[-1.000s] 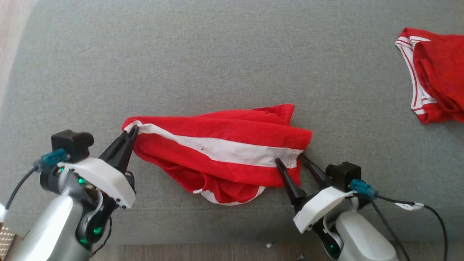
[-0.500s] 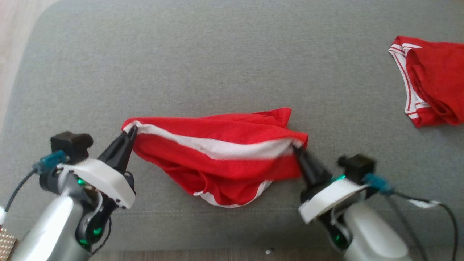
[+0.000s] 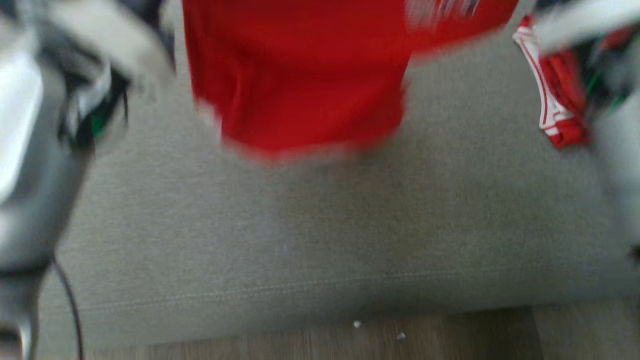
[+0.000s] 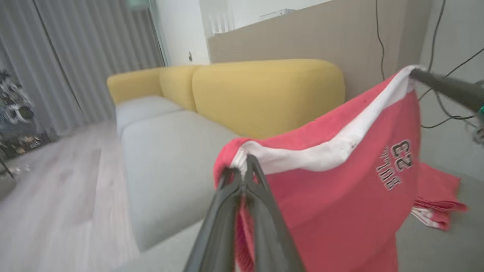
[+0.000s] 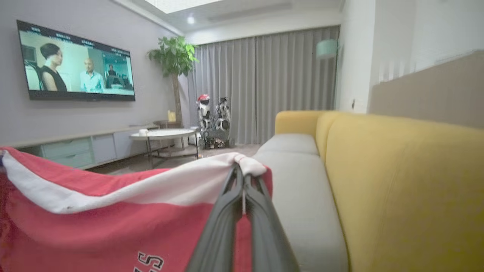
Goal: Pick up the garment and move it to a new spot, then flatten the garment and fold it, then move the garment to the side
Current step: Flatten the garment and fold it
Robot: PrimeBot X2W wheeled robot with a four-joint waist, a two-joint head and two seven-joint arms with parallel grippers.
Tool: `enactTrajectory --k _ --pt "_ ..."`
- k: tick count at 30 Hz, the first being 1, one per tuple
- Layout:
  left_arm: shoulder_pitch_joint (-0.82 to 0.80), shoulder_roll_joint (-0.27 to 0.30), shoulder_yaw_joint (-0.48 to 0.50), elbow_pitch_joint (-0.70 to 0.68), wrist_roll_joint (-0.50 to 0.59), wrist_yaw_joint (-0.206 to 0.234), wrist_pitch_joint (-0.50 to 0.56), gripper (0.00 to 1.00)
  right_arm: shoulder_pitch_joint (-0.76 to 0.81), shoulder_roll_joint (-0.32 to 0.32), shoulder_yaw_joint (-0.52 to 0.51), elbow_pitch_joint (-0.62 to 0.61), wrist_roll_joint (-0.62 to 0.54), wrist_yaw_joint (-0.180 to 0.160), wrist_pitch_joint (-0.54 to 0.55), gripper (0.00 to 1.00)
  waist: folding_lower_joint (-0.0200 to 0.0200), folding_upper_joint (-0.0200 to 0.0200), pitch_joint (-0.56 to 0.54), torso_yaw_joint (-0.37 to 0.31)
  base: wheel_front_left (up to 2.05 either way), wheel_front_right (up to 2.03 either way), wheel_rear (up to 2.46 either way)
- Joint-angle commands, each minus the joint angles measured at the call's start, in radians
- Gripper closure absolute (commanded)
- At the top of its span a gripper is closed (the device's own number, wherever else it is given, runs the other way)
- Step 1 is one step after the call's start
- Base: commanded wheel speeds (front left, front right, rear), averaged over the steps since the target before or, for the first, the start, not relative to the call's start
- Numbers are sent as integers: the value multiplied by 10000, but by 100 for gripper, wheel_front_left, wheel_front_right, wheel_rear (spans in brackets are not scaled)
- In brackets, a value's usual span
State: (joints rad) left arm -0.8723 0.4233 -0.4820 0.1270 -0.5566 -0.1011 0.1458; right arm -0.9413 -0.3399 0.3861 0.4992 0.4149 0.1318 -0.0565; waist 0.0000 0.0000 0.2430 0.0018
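Note:
The garment (image 3: 300,75) is a pair of red shorts with a white side stripe. It hangs blurred above the grey cushion (image 3: 300,225) in the head view. In the left wrist view my left gripper (image 4: 247,158) is shut on one end of the side stripe, and the garment (image 4: 340,181) shows printed lettering. The right gripper's dark fingers (image 4: 446,88) hold the far end. In the right wrist view my right gripper (image 5: 240,168) is shut on the bunched side stripe, and the garment (image 5: 113,219) sags between the two grips.
A second red garment with white stripes (image 3: 555,100) lies on the cushion at the right. Behind the seat rises the yellow backrest (image 5: 397,181). Wooden floor (image 3: 300,335) runs along the cushion's front edge. My blurred left arm (image 3: 30,125) shows at the head view's left.
My right gripper closed on the side stripe's right end. Both arms then lifted the garment off the cushion. The head view has shifted and is blurred now.

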Motion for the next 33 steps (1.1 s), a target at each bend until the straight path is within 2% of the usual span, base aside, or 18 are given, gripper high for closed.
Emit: enactTrajectory --k 1,6,8,11,17,21,25,30,33 --pt "-1195 276 259 165 475 -60 -138 100 -750 -156 13 -73 116 -11 43 100 0 0 504 -270 0 0 0" --pt "-4022 17 -289 1991 2152 -148 -1721 100 -3045 -276 -93 642 -6 -11 -641 100 0 0 1051 -564 0 0 0" --pt "-4518 -76 -479 2521 2398 -191 -2465 100 -3341 -247 -133 746 -33 -11 -900 100 0 0 1154 -637 0 0 0" --pt "-4412 -108 -819 3070 2495 -238 -3439 100 -2920 -256 205 565 -49 -11 -1071 100 0 0 1205 -677 0 0 0" --pt "-2097 33 -1800 3101 1897 -288 -4041 100 47 -629 1188 -521 654 -11 -810 100 0 0 1172 -523 0 0 0" --pt "-22 3 -2276 1668 1131 -292 -4070 100 2503 -1112 1349 -1002 802 -11 -350 100 0 0 1053 -363 0 0 0" --pt "2110 288 -2790 153 731 -293 -4073 100 4689 -1314 710 -1558 526 -11 125 100 0 0 722 -360 0 0 0" --pt "4243 900 -3482 -520 1430 -294 -4074 100 7132 -1145 -431 -2781 165 -11 1107 100 0 0 244 -470 0 0 0" --pt "4974 1396 -4205 -519 2044 -294 -4074 100 8458 -1023 -1243 -3790 -39 -11 1852 100 0 0 79 -469 0 0 0"
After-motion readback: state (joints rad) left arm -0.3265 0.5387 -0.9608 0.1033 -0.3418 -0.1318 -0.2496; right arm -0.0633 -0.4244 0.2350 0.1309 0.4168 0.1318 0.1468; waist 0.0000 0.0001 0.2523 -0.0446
